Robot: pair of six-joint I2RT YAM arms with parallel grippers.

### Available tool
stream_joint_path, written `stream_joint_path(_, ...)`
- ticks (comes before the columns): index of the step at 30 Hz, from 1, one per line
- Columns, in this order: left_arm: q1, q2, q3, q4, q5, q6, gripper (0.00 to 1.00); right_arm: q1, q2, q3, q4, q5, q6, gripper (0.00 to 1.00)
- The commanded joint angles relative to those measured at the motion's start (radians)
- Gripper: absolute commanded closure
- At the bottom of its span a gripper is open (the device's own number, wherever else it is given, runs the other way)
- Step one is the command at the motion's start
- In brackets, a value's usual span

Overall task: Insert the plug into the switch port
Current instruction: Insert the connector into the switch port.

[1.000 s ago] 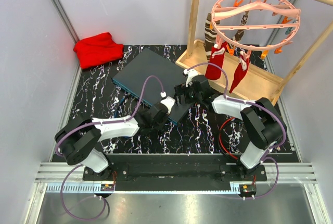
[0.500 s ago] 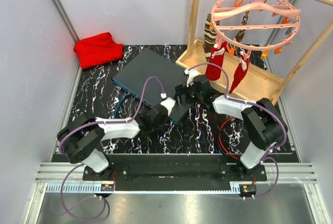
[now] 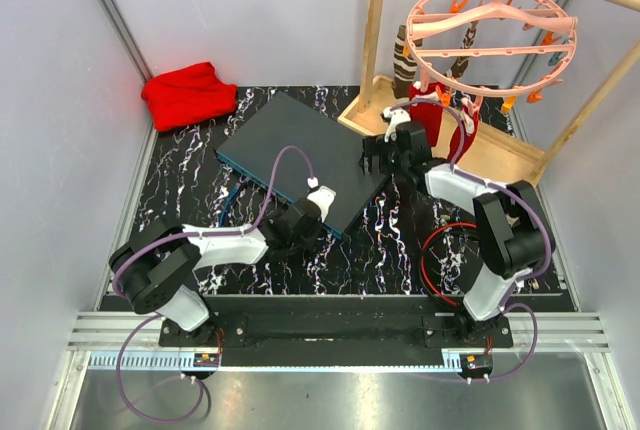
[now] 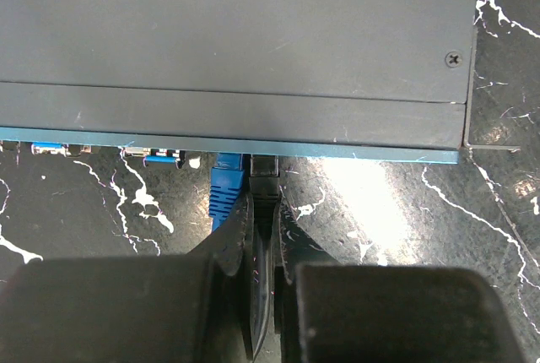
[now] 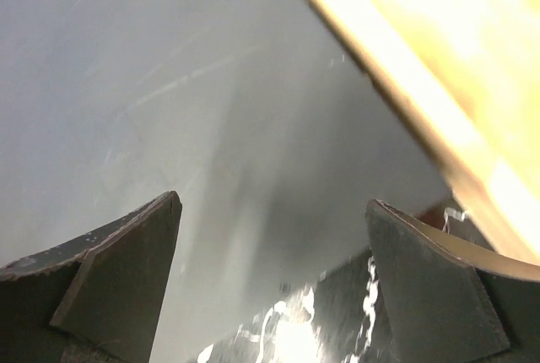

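Seating the black plug (image 4: 264,173), pinched by the left gripper (image 4: 262,228), into the switch (image 4: 236,34) at centre frame likely needs a straight push; right gripper (image 5: 274,245) gapes empty.

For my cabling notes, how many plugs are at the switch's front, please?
2: blue plug inserted; black plug beside it, in the left tool. Others may be hidden.

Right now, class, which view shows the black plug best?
Left wrist: the black plug fills mid-frame, pinched in the left gripper against the front edge of the switch. In the top view that gripper covers it; the right wrist view misses it.
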Motion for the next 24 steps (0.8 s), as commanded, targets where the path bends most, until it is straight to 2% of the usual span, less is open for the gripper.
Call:
stream_joint_path(1,0.049,0.034,0.072,0.305,-0.046,0.023,1.00,-0.011,0.073,0.096,-0.006,0.024,-0.062,0.00)
stream_joint_path(12,0.061,0.041,0.080,0.302,-0.027,0.031,1.00,-0.054,0.206,0.251,-0.095,-0.009,-0.151,0.00)
stream_joint_path(24,0.073,0.049,0.077,0.332,-0.023,0.027,1.00,-0.054,0.291,0.363,-0.249,-0.059,-0.138,0.00)
